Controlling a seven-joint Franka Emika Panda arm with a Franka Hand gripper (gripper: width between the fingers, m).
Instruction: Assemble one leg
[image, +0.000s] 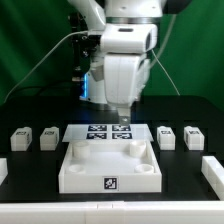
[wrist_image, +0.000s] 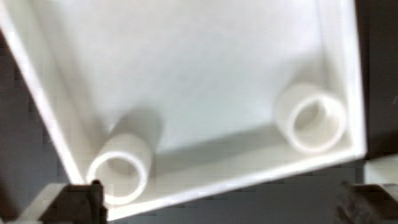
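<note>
Several small white legs with tags lie in a row on the black table: two on the exterior view's left (image: 19, 138) (image: 47, 137) and two on its right (image: 167, 136) (image: 194, 135). The large white panel (image: 85, 180) with a raised rim lies at the front centre. My gripper (image: 121, 121) hangs over the panel's far edge, open and empty. In the wrist view the panel (wrist_image: 196, 70) fills the frame with two round corner sockets (wrist_image: 121, 172) (wrist_image: 320, 122). The gripper (wrist_image: 224, 205) shows only its fingertips (wrist_image: 71, 203), wide apart. No leg shows in the wrist view.
The marker board (image: 100, 133) lies just behind the panel, partly under the gripper. White parts sit at the exterior view's left edge (image: 3, 172) and right edge (image: 212, 172). Cables hang behind the arm.
</note>
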